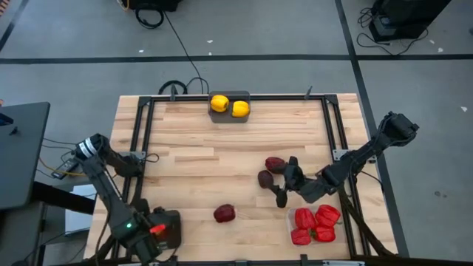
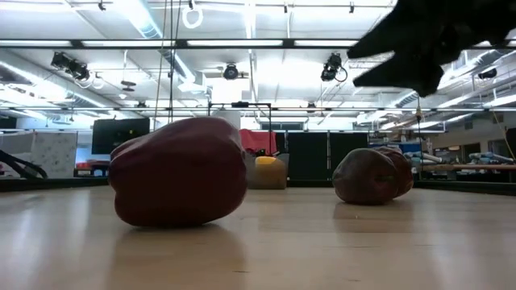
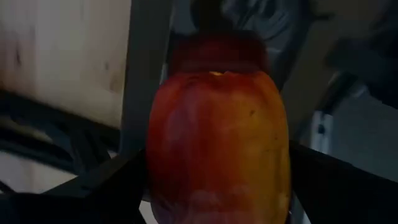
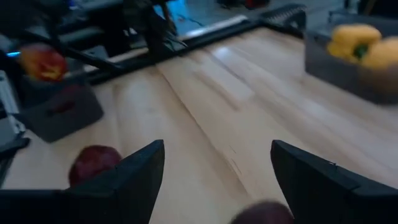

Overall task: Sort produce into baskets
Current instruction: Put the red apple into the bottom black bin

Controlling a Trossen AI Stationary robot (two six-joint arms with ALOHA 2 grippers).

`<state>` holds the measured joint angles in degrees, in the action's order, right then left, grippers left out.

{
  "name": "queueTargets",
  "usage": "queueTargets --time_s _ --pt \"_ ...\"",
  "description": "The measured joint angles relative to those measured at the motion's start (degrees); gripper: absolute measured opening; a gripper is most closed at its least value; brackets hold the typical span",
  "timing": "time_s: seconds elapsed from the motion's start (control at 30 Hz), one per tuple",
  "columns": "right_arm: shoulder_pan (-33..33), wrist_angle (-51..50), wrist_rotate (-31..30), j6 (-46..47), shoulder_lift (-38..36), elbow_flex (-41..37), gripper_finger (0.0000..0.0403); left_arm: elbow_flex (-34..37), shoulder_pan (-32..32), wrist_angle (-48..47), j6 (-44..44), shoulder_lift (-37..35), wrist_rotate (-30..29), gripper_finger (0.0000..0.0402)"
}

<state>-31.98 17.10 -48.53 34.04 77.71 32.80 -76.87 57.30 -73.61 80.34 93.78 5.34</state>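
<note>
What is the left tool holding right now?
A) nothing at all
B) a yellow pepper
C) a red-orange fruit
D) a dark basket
C: the left wrist view shows a red-orange fruit wedged between the left tool's two dark fingers, and the right wrist view shows the same fruit held above a dark basket.

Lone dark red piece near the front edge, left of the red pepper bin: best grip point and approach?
Probably straight down on the lone dark red piece, pads across its widest middle. The low view shows it squat and lobed, resting on the table with open wood all round, so no side is blocked. The right claw, open above the two maroon pieces, is nearer; the left claw already holds a red-orange fruit.
</note>
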Motion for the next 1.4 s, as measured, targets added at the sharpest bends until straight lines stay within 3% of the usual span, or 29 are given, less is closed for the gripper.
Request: queueTargets --time_s 0.3,0.53,0.67,0.8,0.9,1.1,1.2,1.3,1.4 --pt "1.0 3.6 7.1 -3.2 0.0 0.0 0.0303 10.2 3.6 2.9 8.8 0.0 8.1 0.0382" --pt "3.0 2.4 12.3 -11.5 0.0 0.0 0.0306 12.5 2.7 0.5 8.1 0.0 7.6 0.0398" --pt "5.6 0.3 18.6 -18.8 0.0 0.3 0.0312 10.7 1.5 -4.2 4.3 0.0 6.4 0.0398" --pt "8.6 -11.0 25.0 -20.1 0.0 3.9 0.0320 6.6 0.8 -8.5 0.1 -0.1 0.0 0.0398" --pt "11.0 -23.9 27.1 -14.8 0.0 7.7 0.0325 3.4 0.8 -8.1 -2.4 -0.1 -6.0 0.0398" --pt "15.5 -46.5 21.5 -2.1 0.0 14.1 0.0325 -2.0 0.8 -12.1 -1.8 -0.1 -17.0 0.0398" --pt "18.1 -51.3 26.3 1.0 0.0 15.2 0.0326 -4.3 0.7 -11.6 -2.0 -0.1 -22.7 0.0398" --pt "20.3 -51.8 32.5 0.4 0.0 14.9 0.0331 -4.7 -1.1 -9.3 -3.1 -0.2 -23.6 0.0394" --pt "21.7 -53.4 33.7 -1.8 0.0 14.7 0.0341 -4.3 -3.7 -5.9 -5.9 -0.1 -25.0 0.0391"
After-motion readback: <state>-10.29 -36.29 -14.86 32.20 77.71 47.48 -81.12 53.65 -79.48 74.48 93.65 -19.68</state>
